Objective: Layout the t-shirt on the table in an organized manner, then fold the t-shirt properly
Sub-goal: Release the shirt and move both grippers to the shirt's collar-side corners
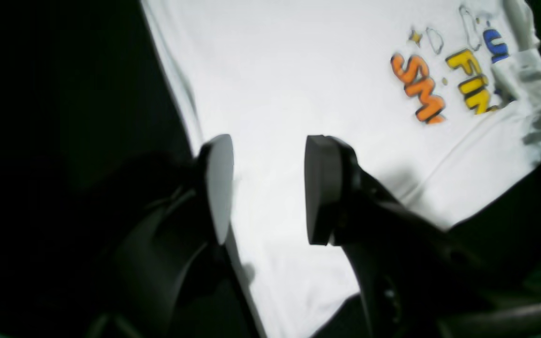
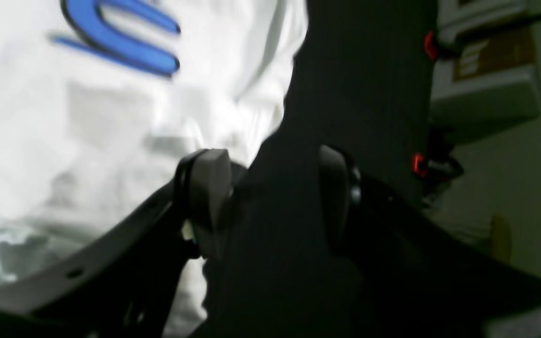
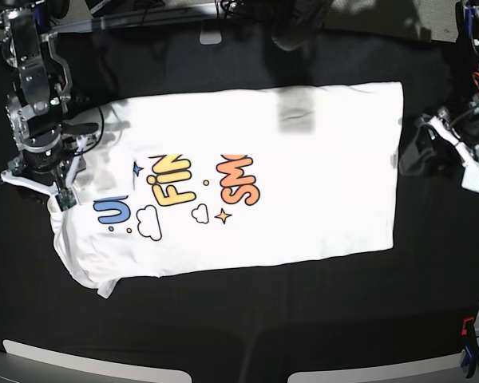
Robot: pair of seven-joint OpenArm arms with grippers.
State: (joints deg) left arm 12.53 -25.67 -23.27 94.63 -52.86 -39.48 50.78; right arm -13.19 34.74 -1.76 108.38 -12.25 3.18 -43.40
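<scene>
Shirt soft, limp, light: pinch hem corners at 3 o'clock; left gripper and right gripper spread, empty.

The t-shirt is partly folded on the table, its far side over part of the print, hem toward the base view's right, collar end toward its left. The left gripper is placed beside the hem edge; the right gripper is placed at the collar end.
</scene>
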